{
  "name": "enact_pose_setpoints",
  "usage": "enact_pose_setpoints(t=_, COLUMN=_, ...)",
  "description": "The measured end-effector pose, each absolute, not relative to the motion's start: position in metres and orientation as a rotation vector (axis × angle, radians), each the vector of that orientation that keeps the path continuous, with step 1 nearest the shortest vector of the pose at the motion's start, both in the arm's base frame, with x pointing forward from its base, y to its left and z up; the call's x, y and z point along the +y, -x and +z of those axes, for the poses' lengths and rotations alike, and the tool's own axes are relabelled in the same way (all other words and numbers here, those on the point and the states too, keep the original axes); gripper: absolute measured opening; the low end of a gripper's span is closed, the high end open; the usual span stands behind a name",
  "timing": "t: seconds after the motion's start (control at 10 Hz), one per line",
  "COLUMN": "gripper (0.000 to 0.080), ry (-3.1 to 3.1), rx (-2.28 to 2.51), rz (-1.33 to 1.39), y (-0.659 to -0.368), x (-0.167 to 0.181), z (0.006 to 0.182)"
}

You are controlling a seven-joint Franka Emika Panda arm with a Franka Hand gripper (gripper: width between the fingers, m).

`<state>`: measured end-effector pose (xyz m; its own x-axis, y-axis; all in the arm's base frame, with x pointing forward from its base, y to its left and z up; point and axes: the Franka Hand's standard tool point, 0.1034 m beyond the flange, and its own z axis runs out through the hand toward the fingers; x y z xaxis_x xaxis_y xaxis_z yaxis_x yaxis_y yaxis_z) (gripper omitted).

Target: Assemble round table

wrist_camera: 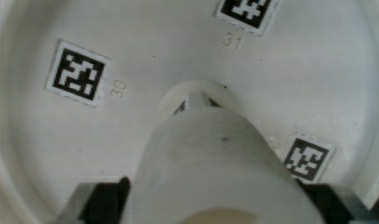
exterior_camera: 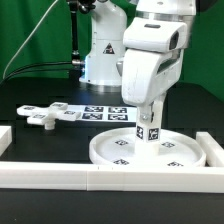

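The big round rimmed disc (exterior_camera: 150, 152) lies flat on the black table near the front border rail, tags facing up. My gripper (exterior_camera: 150, 118) is shut on the short thick cylinder leg (exterior_camera: 152, 131) and holds it upright over the disc's middle, its lower end at or touching the disc. In the wrist view the leg (wrist_camera: 207, 160) fills the space between my two black fingers (wrist_camera: 108, 200) and reaches down to the disc (wrist_camera: 150, 50). The cross-shaped foot piece (exterior_camera: 40, 117) lies on the table at the exterior view's left.
The marker board (exterior_camera: 95, 111) lies flat behind the disc. Long white border rails run along the front (exterior_camera: 100, 181) and at the exterior view's right (exterior_camera: 212, 150). The robot base (exterior_camera: 100, 60) stands at the back.
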<state>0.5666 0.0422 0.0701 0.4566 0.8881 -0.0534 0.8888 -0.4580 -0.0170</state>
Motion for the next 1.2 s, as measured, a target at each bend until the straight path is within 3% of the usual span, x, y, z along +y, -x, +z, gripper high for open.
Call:
enact_pose_setpoints(t=0.7, gripper=0.0406, ry=-2.853, rx=1.271, rz=-0.081, y=-0.5665, x=0.0426, z=0.07)
enact_pose_setpoints(t=1.2, gripper=0.0407, ry=-3.153, rx=0.406, rz=-0.046, y=-0.5658, x=0.04, z=0.0698)
